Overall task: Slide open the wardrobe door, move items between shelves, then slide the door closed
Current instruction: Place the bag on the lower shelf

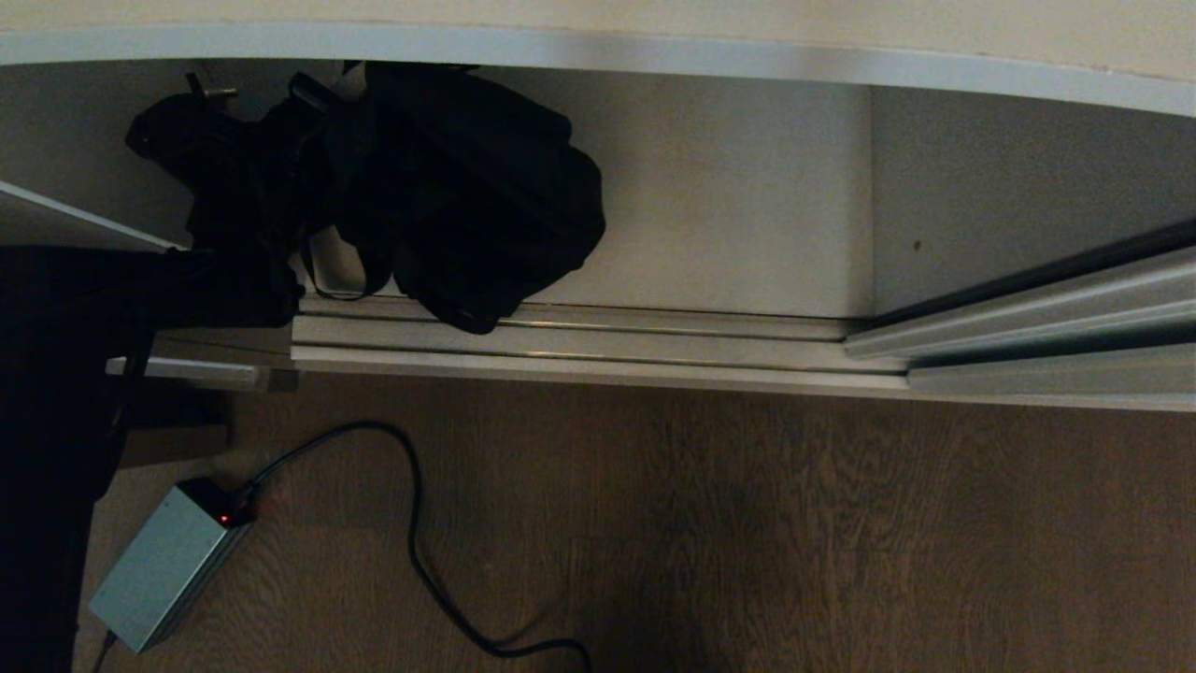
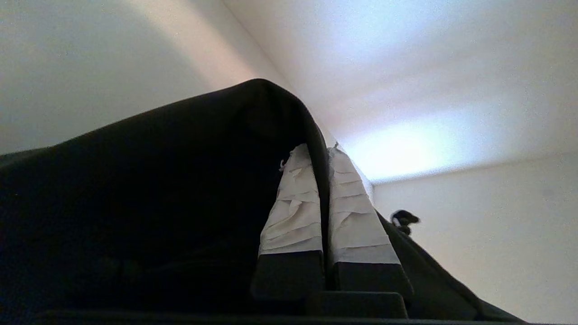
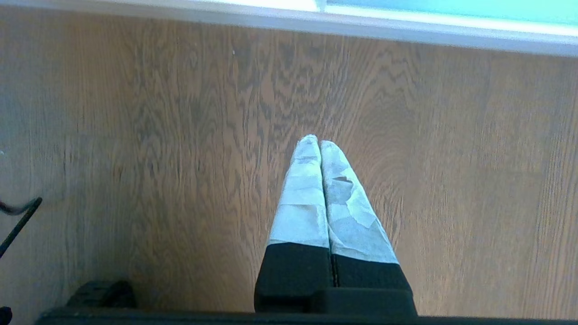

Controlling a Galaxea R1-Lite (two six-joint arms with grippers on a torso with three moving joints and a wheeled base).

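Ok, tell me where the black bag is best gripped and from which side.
A fold of cloth at the top edge, as the left end effector does now: the black bag is limp, so thin fabric pinches flat between the fingers. Probably come from the open front, above the floor track.

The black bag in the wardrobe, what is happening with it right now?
The left end effector is shut on a fold of the black drawstring bag, holding it inside the open wardrobe, just under a shelf. The bag hangs down over the floor track. The right end effector is shut and empty, pointing at the wooden floor. A grey power brick lies on the floor.
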